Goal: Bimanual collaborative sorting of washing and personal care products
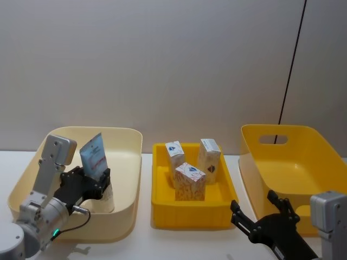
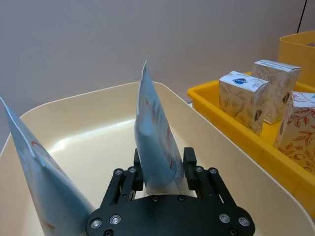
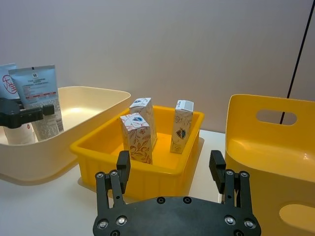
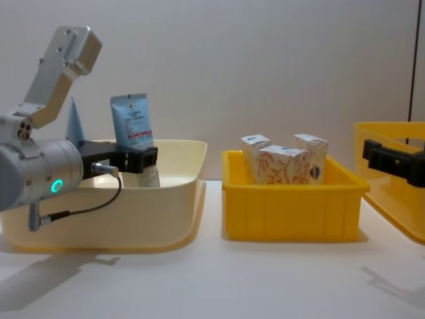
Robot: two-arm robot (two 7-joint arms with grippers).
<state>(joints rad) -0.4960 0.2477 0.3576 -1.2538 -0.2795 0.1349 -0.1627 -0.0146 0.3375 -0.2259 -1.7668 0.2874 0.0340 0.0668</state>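
My left end effector [image 2: 164,169] is down inside the cream bin [image 1: 126,216] at the left of the bench [image 1: 146,244]. Its two fingers [image 2: 189,162] are closing on the flat sides of a light-blue tube [image 2: 152,132]. The tube stands nearly upright with its crimped edge up and its white end low in the bin. I cannot tell whether that end rests on the bin floor. A second tube [image 4: 73,121] of the same kind stands just to the left of the first one, close beside my wrist. It leans a little, and it is the nearest other thing to my fingers.

The cream bin's tall right wall lies between the first tube and the small yellow bin [image 1: 190,210] in the middle of the bench. The two bins sit near each other but apart. Three cartons [image 1: 190,181] stand upright in that small bin. One is at the front, and the other two [image 1: 175,154] [image 1: 209,157] are behind it, close together.

My right end effector [image 1: 260,208] hovers low at the front right with its fingers spread wide and nothing between them. It is in front of the gap between the small bin and the large yellow bin [image 1: 303,157]. The large bin has a handle slot in its far wall. A thin black cable [image 1: 290,70] runs down the grey wall behind it.
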